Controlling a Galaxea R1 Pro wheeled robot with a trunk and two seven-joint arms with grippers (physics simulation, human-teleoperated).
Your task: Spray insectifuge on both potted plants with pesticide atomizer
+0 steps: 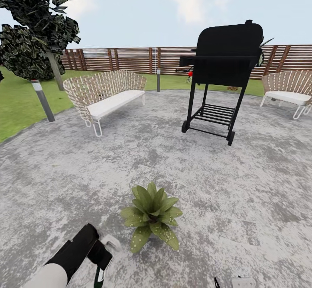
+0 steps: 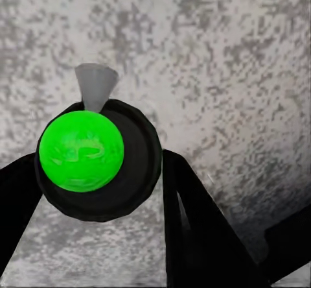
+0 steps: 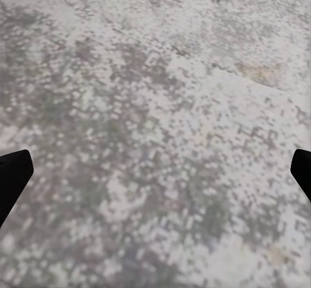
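Left jaws clamp my atomizer | right gripper spread, empty | plant already speckled with insectifuge | I judge the second plant remains.

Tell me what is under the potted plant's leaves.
Around the potted plant lies grey stone patio. Its leaves, dotted with whitish specks, cover the pot, so it cannot be seen.

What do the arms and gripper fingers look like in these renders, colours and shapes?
In the head view the left arm has a white lower sleeve, then a matte black cylindrical wrist link with a white collar. The left wrist view shows the left gripper's fingers as flat, black, tapering blades. The right gripper's fingertips are plain black too. No cables or markings visible.
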